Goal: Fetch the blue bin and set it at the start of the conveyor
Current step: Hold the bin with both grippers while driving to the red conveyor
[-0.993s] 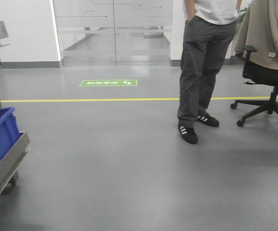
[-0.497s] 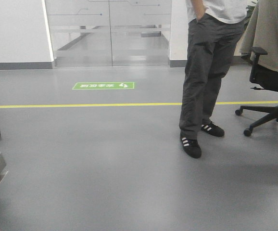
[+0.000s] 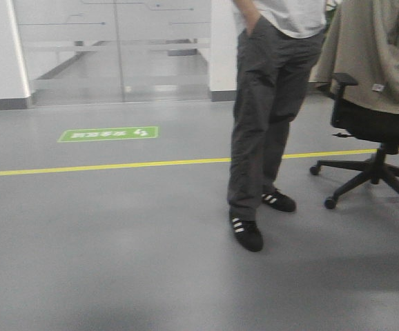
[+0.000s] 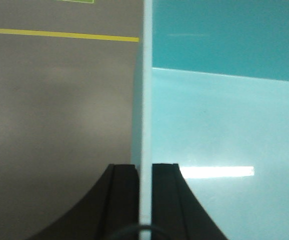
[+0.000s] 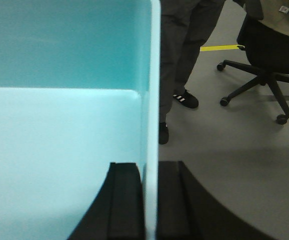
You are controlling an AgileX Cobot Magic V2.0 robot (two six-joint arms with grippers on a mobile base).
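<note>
The blue bin (image 4: 224, 125) is a pale turquoise tub held up over the grey floor between both arms. In the left wrist view my left gripper (image 4: 145, 167) is shut on its left wall, one black finger (image 4: 122, 200) outside and one inside. In the right wrist view the blue bin (image 5: 64, 130) fills the left half, and my right gripper (image 5: 151, 165) is shut on its right wall in the same way. The bin looks empty. Neither the bin nor the grippers show in the front view. The conveyor start is out of view.
A standing person (image 3: 265, 117) in dark trousers and black shoes is ahead, slightly right. A black office chair (image 3: 375, 131) draped with a beige garment stands at the right. A yellow floor line (image 3: 103, 167) and green floor sign (image 3: 108, 134) lie ahead; glass doors (image 3: 117, 48) behind.
The front view has swung right: the shelf with dark blue crates left the frame on the left. The person, the floor sign and the chair have shifted left and look closer.
</note>
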